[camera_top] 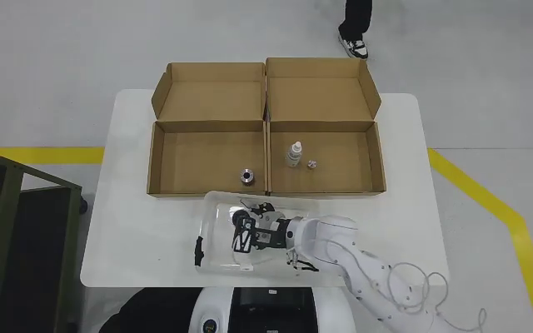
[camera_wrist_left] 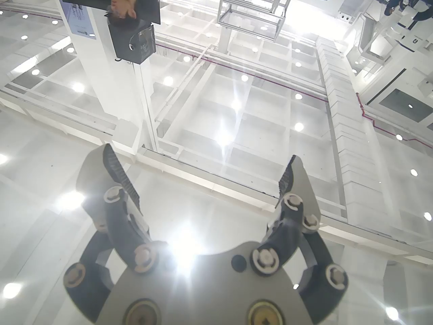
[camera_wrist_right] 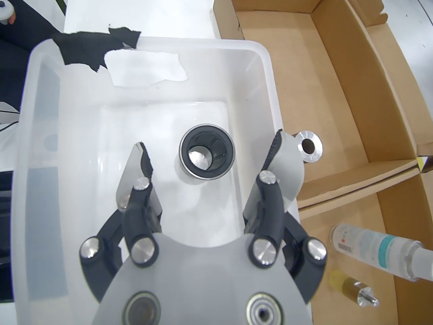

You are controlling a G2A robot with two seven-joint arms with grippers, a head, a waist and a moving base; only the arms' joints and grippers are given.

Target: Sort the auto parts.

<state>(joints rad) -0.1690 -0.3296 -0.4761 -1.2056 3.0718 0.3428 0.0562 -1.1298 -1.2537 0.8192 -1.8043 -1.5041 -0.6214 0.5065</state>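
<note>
Right gripper [camera_wrist_right: 209,142] hangs over the clear bin [camera_wrist_right: 260,69] at the table's near edge, jaws apart above a black-lined bearing [camera_wrist_right: 207,156] upright on the bin floor. Left gripper [camera_wrist_left: 200,153] points at the ceiling, jaws likewise spread. A metal sleeve [camera_top: 247,175] sits in the left box [camera_top: 166,162].

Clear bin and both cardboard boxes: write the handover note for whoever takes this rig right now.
Right gripper: jaws open, empty, over the clear bin, either side of the black ring part, not gripping it.
Left gripper: jaws open, empty, pointing at the ceiling.
Done: silver bushing in the left cardboard box; bottle and small metal piece in the right cardboard box.
To do: grasp the black ring part, the one part seen in the bin, and box it.
</note>
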